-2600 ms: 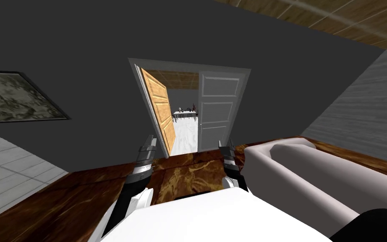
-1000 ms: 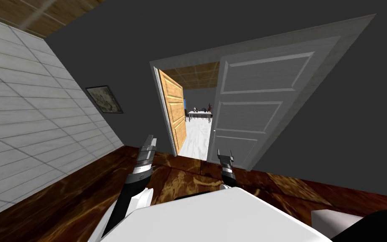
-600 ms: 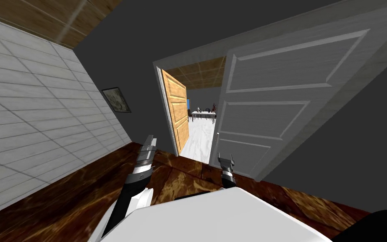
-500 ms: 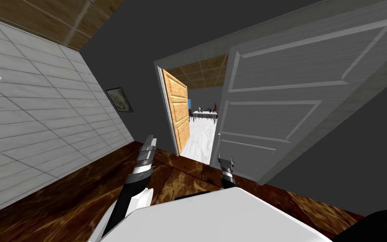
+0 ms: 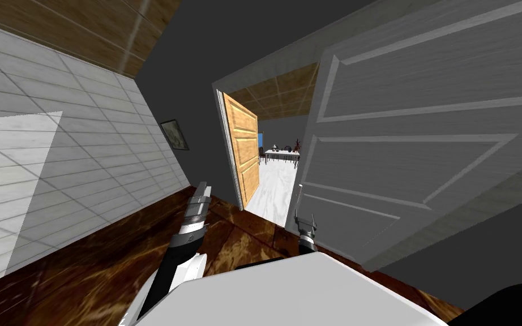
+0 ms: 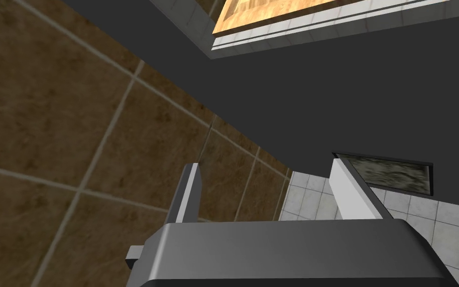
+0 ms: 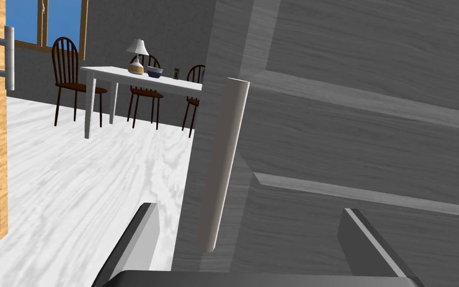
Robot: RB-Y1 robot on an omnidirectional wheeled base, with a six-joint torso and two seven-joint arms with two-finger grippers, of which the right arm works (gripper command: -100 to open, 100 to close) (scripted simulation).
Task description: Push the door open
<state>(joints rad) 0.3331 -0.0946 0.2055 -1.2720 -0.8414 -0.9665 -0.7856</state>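
**Head view.** The grey panelled door [image 5: 413, 141] stands at the right of a doorway in a dark grey wall [image 5: 197, 68], with its free edge toward the opening. An orange wooden door leaf [image 5: 247, 153] stands open at the opening's left side. The right gripper [image 5: 306, 217] is low down, just beside the grey door's free edge, above the brown wooden floor [image 5: 84, 266]. The left gripper [image 5: 201, 189] is held forward, well apart from both doors, near a white tiled wall [image 5: 56, 158].

**Left wrist view.** The left gripper's two fingers [image 6: 188, 194] are spread wide, with nothing between them.

**Right wrist view.** The right gripper's fingers [image 7: 139, 244] are likewise spread wide and grasp nothing. A light grey cylindrical bar handle [image 7: 226, 159], upright on the grey door near its edge, lies between the fingers and beyond their tips. Whether anything touches cannot be told. Past the door's edge, a white floor [image 7: 74, 174] leads to a white table [image 7: 109, 73] bearing a small lamp [image 7: 137, 55], with dark wooden chairs [image 7: 69, 74] around it.
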